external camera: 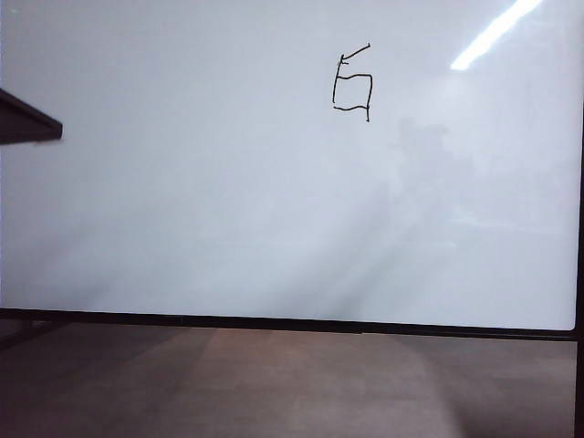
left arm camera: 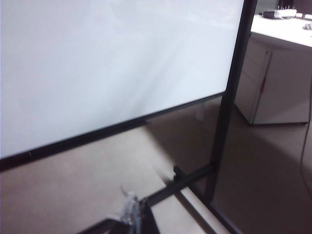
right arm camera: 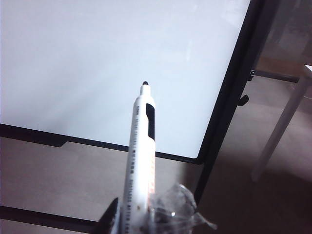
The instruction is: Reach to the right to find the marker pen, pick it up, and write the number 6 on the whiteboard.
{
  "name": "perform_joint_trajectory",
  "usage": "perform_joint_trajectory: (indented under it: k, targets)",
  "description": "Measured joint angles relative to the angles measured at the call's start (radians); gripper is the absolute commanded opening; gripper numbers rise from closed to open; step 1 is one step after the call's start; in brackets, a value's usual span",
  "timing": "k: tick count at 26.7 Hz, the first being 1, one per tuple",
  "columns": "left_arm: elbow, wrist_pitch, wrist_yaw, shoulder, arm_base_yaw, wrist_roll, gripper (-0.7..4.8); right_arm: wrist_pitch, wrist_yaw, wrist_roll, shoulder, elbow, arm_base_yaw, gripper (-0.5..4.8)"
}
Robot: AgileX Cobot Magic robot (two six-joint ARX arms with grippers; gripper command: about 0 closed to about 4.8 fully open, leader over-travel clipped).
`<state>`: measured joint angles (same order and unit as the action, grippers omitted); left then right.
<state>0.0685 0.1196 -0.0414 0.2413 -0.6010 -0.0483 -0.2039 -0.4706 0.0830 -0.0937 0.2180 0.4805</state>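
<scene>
the number 6 (external camera: pixel 352 82) looks done, up at 1 o'clock on the whiteboard (external camera: pixel 201 201). right gripper (right arm camera: pixel 141 217) has the marker pen (right arm camera: pixel 140 161) clamped, tip clear of the board, prob backing off. left gripper (left arm camera: pixel 134 214) sits low, shut on nothing. plenty of blank board twd 9 o'clock, frame edge (right arm camera: pixel 229 97) close by at 3.

Brownish floor (external camera: pixel 292 383), white drawer cabinet (left arm camera: pixel 273 83) — white table leg (right arm camera: pixel 280 131), ceiling-light glare (external camera: pixel 493 35)

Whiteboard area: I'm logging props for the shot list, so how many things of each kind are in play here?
Whiteboard: 1
Marker pen, in the right tool and pointing at the board: 1
Drawn number 6, upper right of the board: 1
White desk beside the board: 1
Total: 4
</scene>
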Motion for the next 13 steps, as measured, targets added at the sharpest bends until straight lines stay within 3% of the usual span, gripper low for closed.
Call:
perform_joint_trajectory:
  k: [3, 7, 13]
  targets:
    - [-0.019, 0.003, 0.033, -0.087, 0.027, -0.003, -0.07, 0.0, 0.0, 0.0, 0.0, 0.0, 0.0, 0.21]
    - [-0.02, 0.018, 0.041, -0.148, 0.238, -0.003, -0.07, 0.0, 0.0, 0.0, 0.0, 0.0, 0.0, 0.21]
    - [-0.036, 0.018, 0.039, -0.222, 0.433, -0.003, -0.07, 0.0, 0.0, 0.0, 0.0, 0.0, 0.0, 0.21]
